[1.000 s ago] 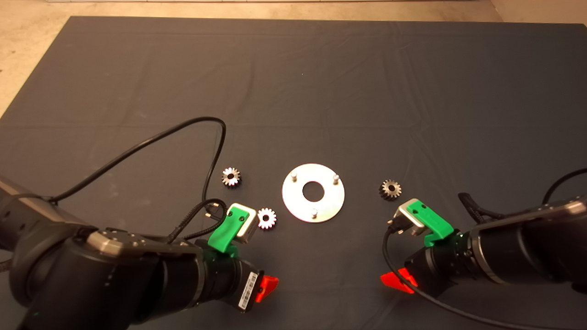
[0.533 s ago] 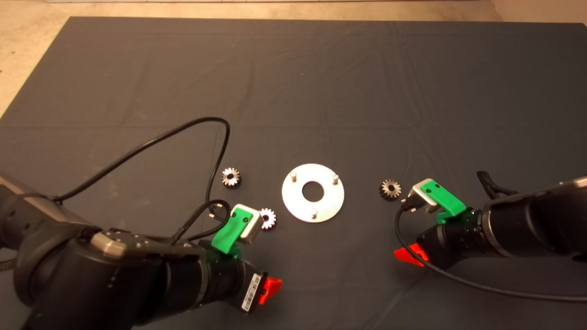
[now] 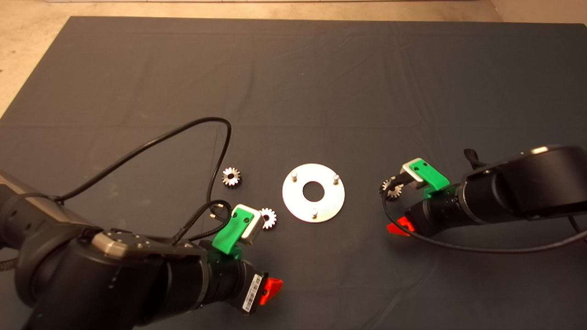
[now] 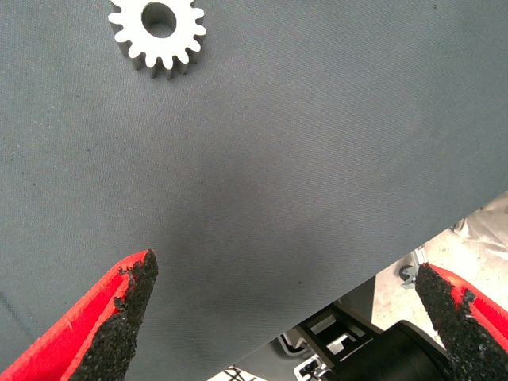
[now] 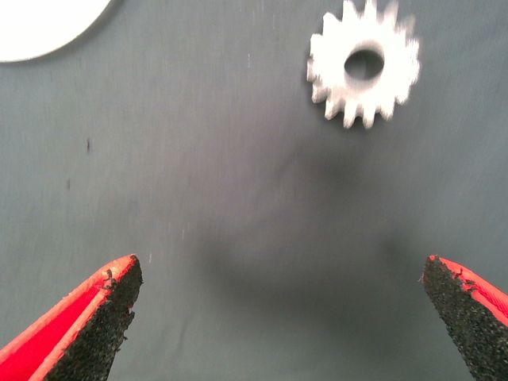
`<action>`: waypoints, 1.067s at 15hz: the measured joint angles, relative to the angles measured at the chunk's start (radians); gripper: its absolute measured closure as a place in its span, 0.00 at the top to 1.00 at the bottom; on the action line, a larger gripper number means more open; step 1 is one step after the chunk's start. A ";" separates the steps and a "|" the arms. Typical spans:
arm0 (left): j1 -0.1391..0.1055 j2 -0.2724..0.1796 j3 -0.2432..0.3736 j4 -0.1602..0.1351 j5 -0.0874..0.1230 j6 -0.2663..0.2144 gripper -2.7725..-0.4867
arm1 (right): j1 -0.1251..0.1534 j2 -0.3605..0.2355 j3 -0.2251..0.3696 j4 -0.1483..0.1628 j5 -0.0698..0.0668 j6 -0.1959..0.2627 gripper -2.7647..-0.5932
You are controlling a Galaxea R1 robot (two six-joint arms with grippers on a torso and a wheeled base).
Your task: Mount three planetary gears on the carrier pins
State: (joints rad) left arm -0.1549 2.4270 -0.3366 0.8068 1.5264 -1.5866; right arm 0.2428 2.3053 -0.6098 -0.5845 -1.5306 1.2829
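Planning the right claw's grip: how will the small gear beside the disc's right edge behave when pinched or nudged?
The gear looks like solid metal, so probably stiff and heavy for its size. It lies flat on the mat, so it should slide, not roll. Its teeth may sit unevenly against the open right claw's pads, so it could twist.

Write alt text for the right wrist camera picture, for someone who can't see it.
A small silvery gear with a centre hole lies flat on the dark mat, ahead of the open right gripper, whose two red fingers with black pads stand wide apart. A curved edge of the shiny metal disc shows at one corner.
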 joint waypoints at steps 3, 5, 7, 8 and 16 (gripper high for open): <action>0.000 0.000 0.000 0.002 0.000 0.000 0.81 | 0.006 0.002 -0.033 -0.003 0.000 -0.008 0.94; 0.000 0.000 0.000 0.002 0.000 0.000 0.81 | 0.007 0.005 -0.074 -0.016 0.000 -0.012 0.94; 0.000 0.000 0.000 0.002 0.000 0.000 0.81 | 0.008 0.005 -0.100 -0.025 0.000 -0.015 0.94; 0.000 0.000 0.000 0.002 0.000 0.000 0.81 | 0.008 0.005 -0.110 -0.026 0.000 -0.015 0.94; 0.000 0.000 0.000 0.002 0.000 0.000 0.81 | 0.016 0.014 -0.186 -0.035 0.010 -0.019 0.94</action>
State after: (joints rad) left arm -0.1549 2.4274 -0.3366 0.8091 1.5264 -1.5866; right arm 0.2583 2.3194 -0.7957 -0.6191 -1.5202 1.2643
